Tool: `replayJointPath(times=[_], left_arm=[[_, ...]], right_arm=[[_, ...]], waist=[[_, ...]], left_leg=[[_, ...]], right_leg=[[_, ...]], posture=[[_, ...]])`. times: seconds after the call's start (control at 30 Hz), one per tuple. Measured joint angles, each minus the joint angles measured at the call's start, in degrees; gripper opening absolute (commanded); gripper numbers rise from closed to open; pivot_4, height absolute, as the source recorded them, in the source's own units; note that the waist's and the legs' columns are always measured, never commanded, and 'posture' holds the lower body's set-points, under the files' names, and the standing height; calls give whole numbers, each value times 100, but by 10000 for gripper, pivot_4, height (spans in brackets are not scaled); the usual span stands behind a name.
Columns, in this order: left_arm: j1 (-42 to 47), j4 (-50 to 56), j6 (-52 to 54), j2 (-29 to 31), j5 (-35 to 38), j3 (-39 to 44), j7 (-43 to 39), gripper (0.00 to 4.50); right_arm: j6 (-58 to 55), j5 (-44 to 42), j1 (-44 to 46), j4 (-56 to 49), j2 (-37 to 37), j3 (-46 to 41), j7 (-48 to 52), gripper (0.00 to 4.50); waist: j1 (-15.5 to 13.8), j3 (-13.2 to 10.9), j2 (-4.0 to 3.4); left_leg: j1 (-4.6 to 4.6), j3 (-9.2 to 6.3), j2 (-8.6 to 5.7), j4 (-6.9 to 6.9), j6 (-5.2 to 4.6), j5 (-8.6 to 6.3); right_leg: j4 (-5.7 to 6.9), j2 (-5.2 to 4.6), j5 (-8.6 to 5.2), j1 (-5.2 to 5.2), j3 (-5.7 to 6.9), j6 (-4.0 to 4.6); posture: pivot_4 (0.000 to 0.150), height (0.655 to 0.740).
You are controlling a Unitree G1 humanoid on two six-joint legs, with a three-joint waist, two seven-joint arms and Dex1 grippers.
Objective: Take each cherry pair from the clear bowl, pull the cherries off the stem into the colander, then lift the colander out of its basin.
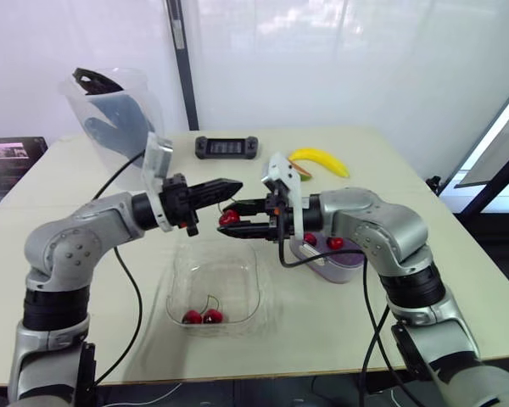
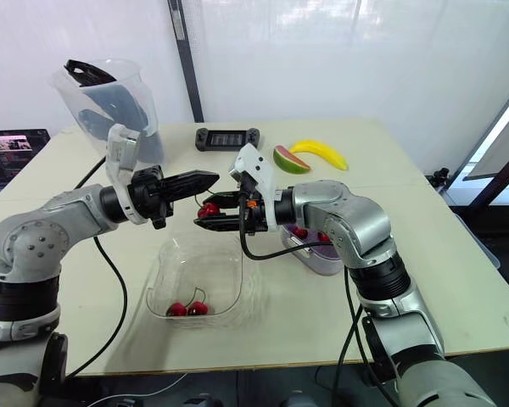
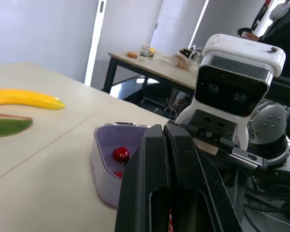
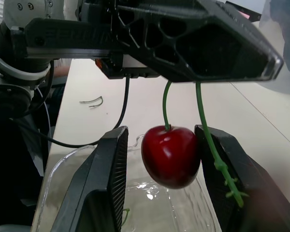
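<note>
The left gripper (image 1: pixel 235 185) has its fingers closed flat on the stem (image 4: pixel 165 104), held in the air above the clear bowl (image 1: pixel 173 281). One cherry (image 4: pixel 170 154) hangs from it between the parted fingers of the right gripper (image 1: pixel 227 217), touching one finger and clear of the other. Hazard: an off-centre squeeze may pop the cherry loose. It would then probably drop into the bowl, since the colander (image 1: pixel 322 267) stands further right, beside the bowl.

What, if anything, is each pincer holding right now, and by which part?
The left pincer is shut on the green stems near their tops, one cherry hanging below. The right pincer straddles that cherry, open, with a gap on one side.
</note>
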State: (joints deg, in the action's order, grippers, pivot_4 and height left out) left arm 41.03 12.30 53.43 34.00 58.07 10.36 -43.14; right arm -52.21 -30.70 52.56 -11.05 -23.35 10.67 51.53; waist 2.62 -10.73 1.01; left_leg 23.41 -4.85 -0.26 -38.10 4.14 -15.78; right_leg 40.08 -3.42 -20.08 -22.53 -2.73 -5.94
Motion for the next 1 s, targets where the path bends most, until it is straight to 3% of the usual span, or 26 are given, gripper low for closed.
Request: replayJointPath(times=[0.13,0.3,0.33,1.0], left_arm=[[0,6,1,-13,6,0,25,0],[0,6,1,-14,6,-1,25,0],[0,6,2,-14,6,-2,25,0],[-73,28,128,-66,5,-61,149,0]], right_arm=[[-2,-2,0,6,36,1,-52,22624],[-35,-15,0,10,34,1,-51,7127],[-43,-22,-1,10,29,3,-48,6591],[-113,65,12,51,-487,165,76,6591]], waist=[[0,0,0],[0,0,0],[0,0,0],[-3,0,0]], left_leg=[[0,0,0,0,0,0],[0,0,0,0,0,0],[0,0,0,0,0,0],[0,0,0,0,0,0]], right_leg=[[0,0,0,0,0,0],[0,1,0,0,0,0],[0,1,0,0,0,0],[0,1,0,0,0,0]], posture=[[1500,7400],[1500,7400],[1500,7400],[1500,7400]])
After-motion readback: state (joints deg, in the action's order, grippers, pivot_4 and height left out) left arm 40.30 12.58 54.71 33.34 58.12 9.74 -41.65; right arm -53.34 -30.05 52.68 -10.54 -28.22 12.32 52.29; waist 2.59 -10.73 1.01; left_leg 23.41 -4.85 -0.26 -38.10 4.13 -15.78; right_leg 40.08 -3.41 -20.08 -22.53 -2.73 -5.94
